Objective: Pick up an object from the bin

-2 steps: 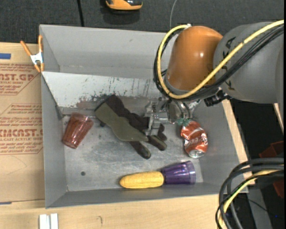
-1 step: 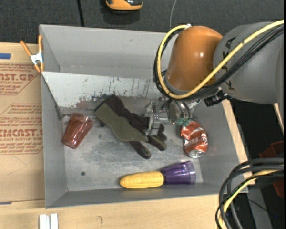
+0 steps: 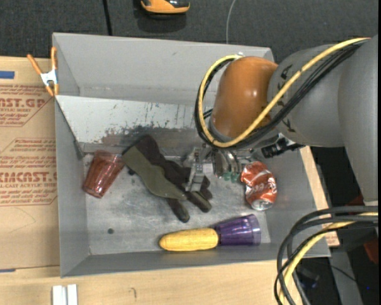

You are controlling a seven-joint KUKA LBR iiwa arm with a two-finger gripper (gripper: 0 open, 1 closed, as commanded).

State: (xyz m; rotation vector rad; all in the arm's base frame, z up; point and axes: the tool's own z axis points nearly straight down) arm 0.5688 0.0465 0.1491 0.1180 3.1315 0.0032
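Note:
My gripper (image 3: 197, 172) hangs low in the middle of the bin, below the arm's orange cover. It is down on the right end of a dark olive glove (image 3: 153, 168) that lies slantwise across the bin floor. The glove's dark finger ends (image 3: 199, 201) stick out just below the gripper. A crushed red drink can (image 3: 259, 185) lies close to the gripper's right. Nothing shows as lifted off the floor.
A reddish-brown plastic cup (image 3: 101, 174) lies on its side at the left wall. Along the front wall lie a yellow corn cob (image 3: 188, 239) and a purple cup (image 3: 239, 230), end to end. The arm and its cables cover the bin's right rear.

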